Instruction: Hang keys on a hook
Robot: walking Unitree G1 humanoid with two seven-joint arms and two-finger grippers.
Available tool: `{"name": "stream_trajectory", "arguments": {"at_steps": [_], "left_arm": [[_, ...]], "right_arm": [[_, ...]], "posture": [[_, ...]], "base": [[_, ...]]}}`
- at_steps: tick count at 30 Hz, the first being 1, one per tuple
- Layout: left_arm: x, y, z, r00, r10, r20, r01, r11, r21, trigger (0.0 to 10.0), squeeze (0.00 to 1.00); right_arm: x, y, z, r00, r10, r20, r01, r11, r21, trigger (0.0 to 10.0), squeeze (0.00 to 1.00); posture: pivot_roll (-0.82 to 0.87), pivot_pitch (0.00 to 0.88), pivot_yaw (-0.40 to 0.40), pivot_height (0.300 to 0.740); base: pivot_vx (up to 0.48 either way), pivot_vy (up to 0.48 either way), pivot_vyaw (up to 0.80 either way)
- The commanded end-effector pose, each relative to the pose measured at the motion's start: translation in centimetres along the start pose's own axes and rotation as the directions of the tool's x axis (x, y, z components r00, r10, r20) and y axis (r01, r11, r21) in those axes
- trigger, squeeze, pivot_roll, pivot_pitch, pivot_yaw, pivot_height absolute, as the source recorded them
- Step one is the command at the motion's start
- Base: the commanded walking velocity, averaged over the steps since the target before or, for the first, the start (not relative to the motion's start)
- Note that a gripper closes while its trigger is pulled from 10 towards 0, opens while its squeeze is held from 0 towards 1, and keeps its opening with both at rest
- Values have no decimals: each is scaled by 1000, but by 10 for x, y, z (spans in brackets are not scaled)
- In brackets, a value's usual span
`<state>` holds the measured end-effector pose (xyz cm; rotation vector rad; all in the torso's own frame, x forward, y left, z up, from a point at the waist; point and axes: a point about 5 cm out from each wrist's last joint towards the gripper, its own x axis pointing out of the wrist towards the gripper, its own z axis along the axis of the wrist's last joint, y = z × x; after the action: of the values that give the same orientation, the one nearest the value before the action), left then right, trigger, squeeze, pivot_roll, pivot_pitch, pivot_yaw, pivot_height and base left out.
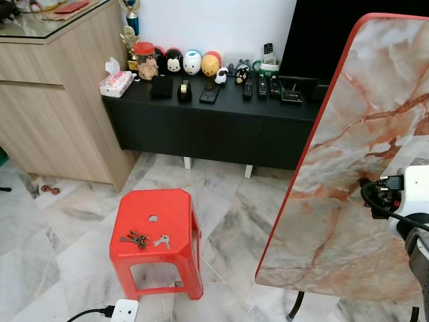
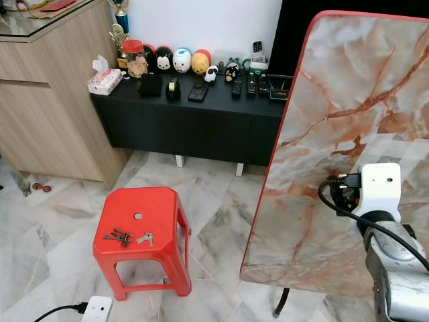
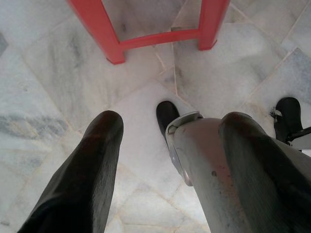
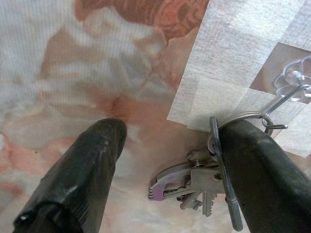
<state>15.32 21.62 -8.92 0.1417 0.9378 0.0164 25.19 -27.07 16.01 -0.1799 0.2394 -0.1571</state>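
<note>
We log a bunch of silver keys (image 4: 194, 187) on a metal ring, the ring caught on a clear wire hook (image 4: 290, 87) stuck to the marble board (image 1: 362, 168). The right gripper (image 4: 170, 170) is raised against that board, fingers spread, one finger touching the ring. The left gripper (image 3: 170, 145) hangs open above the floor (image 1: 228, 221). Left of the board a red stool (image 1: 157, 238) carries more keys (image 1: 137, 239); a black cabinet (image 1: 214, 121) stands behind it.
</note>
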Motion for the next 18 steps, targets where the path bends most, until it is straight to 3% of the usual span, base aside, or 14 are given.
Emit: {"name": "stream_trajectory", "arguments": {"at_steps": [1, 18], "left_arm": [[-2, -3, -8, 1000, -6, -28, 6, 1000, 3, 10000, 0], [-1, -5, -7, 999, -8, -33, 8, 1000, 7, 10000, 0]], "right_arm": [[-2, 9, 5, 998, 50, 36, -51, 999, 19, 10000, 0], [1, 8, 0, 998, -40, 44, 37, 996, 76, 10000, 0]], "posture": [[-74, 56, -41, 740], [-68, 53, -43, 740]], "base": [[0, 0, 0], [0, 0, 0]]}}
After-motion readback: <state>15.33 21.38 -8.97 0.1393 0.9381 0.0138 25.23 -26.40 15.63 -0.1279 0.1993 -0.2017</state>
